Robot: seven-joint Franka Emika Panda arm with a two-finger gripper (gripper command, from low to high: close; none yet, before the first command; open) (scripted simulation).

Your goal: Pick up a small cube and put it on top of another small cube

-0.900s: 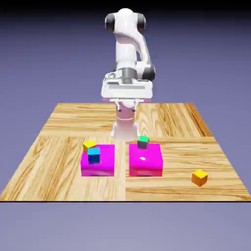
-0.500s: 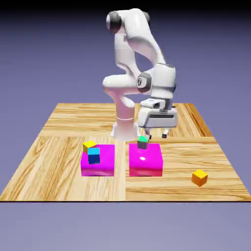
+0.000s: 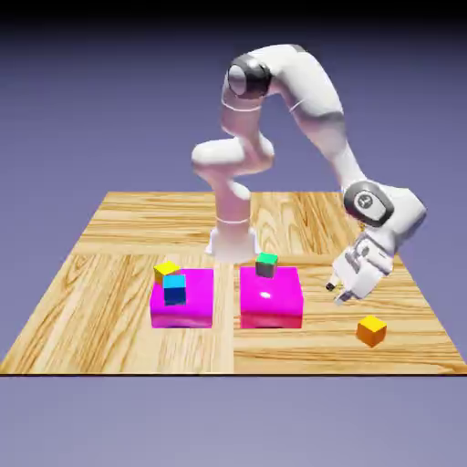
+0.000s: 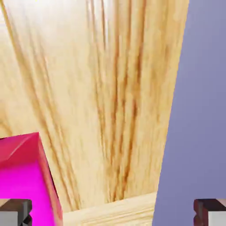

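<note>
The small orange cube (image 3: 371, 330) with a yellowish top lies on the wooden table near the front, at the exterior view's right. The small green cube (image 3: 266, 264) sits on top of the right magenta block (image 3: 271, 299). My gripper (image 3: 338, 293) hangs tilted, just above the table, between that block and the orange cube, up and to the left of the cube. It is open and holds nothing. In the hand view its grey fingertips (image 4: 15, 212) stand far apart at the bottom corners, with bare wood and a corner of a magenta block (image 4: 22, 176) between them. Neither cube shows there.
A second magenta block (image 3: 182, 306) stands at the exterior view's left. A blue cube (image 3: 174, 289) rests on it and a yellow cube (image 3: 166, 270) sits at its back corner. The table's edge (image 4: 170, 132) runs beside the hand.
The arm has swung from over the magenta blocks to the exterior view's right and dropped low toward the orange cube. The gripper stays open. No cube has moved.
</note>
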